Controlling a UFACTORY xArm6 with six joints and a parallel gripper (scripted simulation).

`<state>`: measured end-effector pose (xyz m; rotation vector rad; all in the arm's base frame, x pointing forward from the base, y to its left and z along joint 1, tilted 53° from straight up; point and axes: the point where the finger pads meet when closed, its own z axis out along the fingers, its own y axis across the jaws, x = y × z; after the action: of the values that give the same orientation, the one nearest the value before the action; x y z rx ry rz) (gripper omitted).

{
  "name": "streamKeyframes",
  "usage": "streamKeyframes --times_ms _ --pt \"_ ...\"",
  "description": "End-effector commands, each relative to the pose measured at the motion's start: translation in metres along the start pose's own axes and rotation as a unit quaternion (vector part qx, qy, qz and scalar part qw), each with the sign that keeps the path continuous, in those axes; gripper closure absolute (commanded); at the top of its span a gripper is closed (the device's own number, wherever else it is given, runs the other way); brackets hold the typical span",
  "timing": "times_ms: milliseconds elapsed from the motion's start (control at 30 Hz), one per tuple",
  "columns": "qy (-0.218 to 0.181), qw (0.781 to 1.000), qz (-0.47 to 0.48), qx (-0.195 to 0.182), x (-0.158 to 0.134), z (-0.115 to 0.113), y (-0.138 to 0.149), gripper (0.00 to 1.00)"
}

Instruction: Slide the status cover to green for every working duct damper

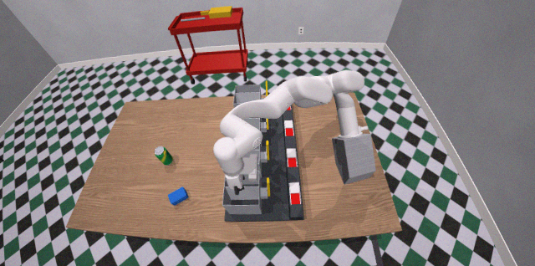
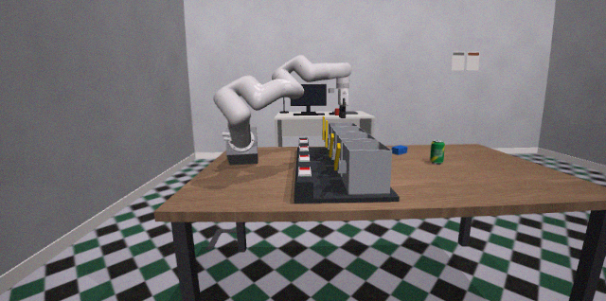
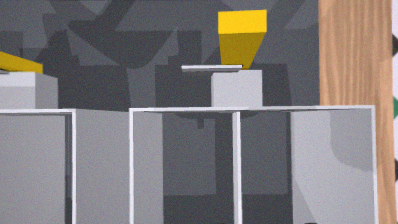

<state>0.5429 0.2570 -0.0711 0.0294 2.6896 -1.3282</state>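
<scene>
Four grey box dampers stand in a row on a dark base plate [image 1: 267, 174], each with a yellow handle on its side. The nearest damper [image 1: 243, 200] lies directly under my gripper [image 1: 238, 190], which hangs just above its open top with the fingers partly apart and nothing between them. The wrist view looks down into this damper [image 3: 250, 165]; its blade [image 3: 236, 165] shows as a thin upright edge, with the yellow handle [image 3: 241, 37] beyond. Three sliders [image 1: 295, 195] [image 1: 292, 158] [image 1: 288, 128] show red beside a white cover; my arm hides most of the fourth.
A green can [image 1: 163, 156] and a blue block [image 1: 177, 196] lie on the table left of the dampers. The arm's grey base [image 1: 353, 159] stands to their right. A red cart [image 1: 209, 42] stands on the floor behind the table.
</scene>
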Motion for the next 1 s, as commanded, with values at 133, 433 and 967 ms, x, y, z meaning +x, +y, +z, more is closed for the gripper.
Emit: streamKeyframes --times_ms 133,433,967 --pt "-0.002 1.000 0.001 -0.002 -0.001 -0.003 0.000 0.61" --pt "-0.002 1.000 0.001 -0.002 -0.001 -0.003 0.000 0.61" --pt "-0.002 1.000 0.000 -0.001 0.029 -0.013 -0.002 0.61"
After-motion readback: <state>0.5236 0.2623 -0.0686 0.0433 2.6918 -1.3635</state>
